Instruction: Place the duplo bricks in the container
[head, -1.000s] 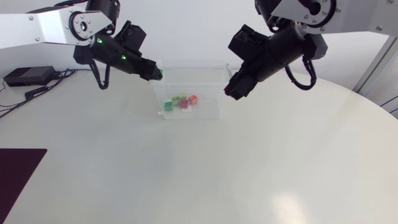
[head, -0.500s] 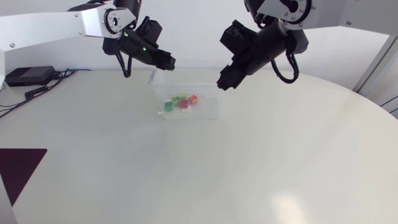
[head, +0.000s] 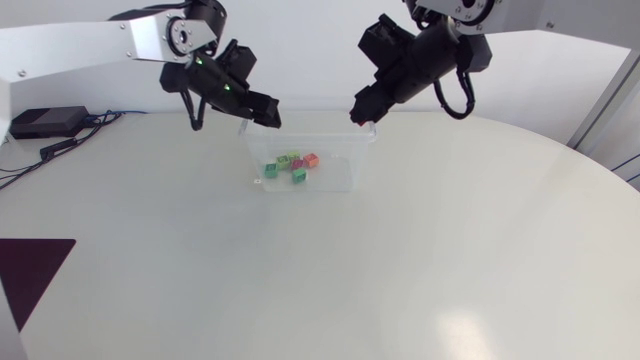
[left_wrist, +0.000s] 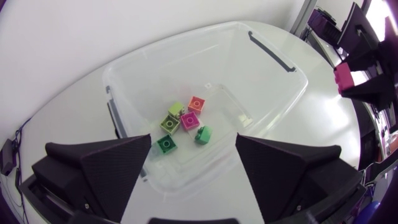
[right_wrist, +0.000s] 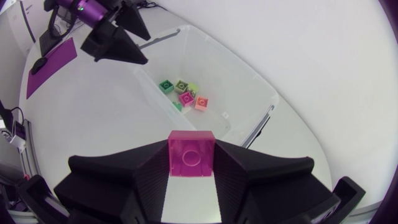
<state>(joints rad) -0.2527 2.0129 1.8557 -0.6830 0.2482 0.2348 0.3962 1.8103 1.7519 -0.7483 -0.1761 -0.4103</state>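
Now, over the white table (head: 400, 260), left gripper (left_wrist: 193, 140) gapes, right gripper (head: 362, 114) pinches magenta brick (right_wrist: 192, 155).

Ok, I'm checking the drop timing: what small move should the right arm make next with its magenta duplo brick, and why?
Probably ease the right gripper, shut on the magenta square plastic duplo brick, a little inward over the clear plastic container before opening: it hangs by the rim's corner, not clearly above the floor.

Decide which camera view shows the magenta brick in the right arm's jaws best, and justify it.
The right wrist view: the magenta brick sits large and unobstructed, clamped between the jaws. The left wrist view shows it small, beyond the container. The head view shows only a sliver.
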